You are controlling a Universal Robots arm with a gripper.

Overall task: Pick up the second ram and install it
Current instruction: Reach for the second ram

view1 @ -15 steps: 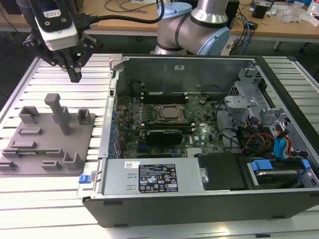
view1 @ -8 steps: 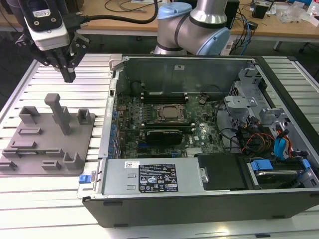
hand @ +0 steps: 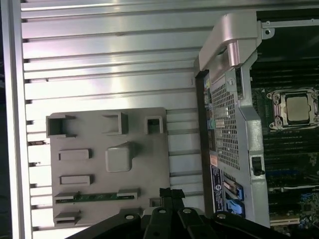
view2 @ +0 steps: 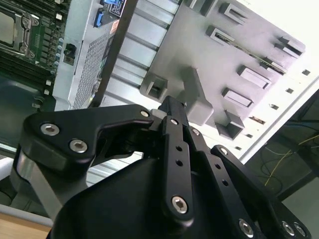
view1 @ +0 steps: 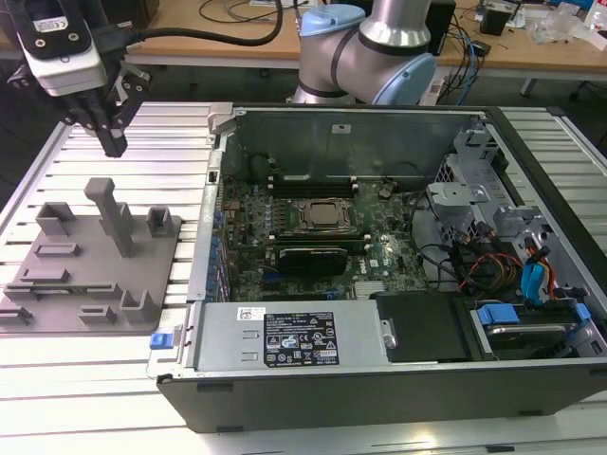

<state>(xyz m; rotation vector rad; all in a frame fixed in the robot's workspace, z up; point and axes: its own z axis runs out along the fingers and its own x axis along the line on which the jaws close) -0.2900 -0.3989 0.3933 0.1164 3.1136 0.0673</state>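
In the exterior view, the hand hangs in the air over the far side of the grey holder plate. The plate sits on the desk on the exterior view's left. The open computer case is on the exterior view's right, with the motherboard inside. The hand's fingers look pressed together, and it holds nothing and touches nothing. In the second wrist view, the hand points down at the grey holder plate. The second ram shows as a thin strip standing in its holders, well apart from the hand. In the first wrist view, the second ram is a long green stick standing on edge in the grey holder plate. It is well away from the tips of the hand, and they do not touch it. So I think the job has only just begun: the ram is not picked up yet, and it is not in the computer yet.
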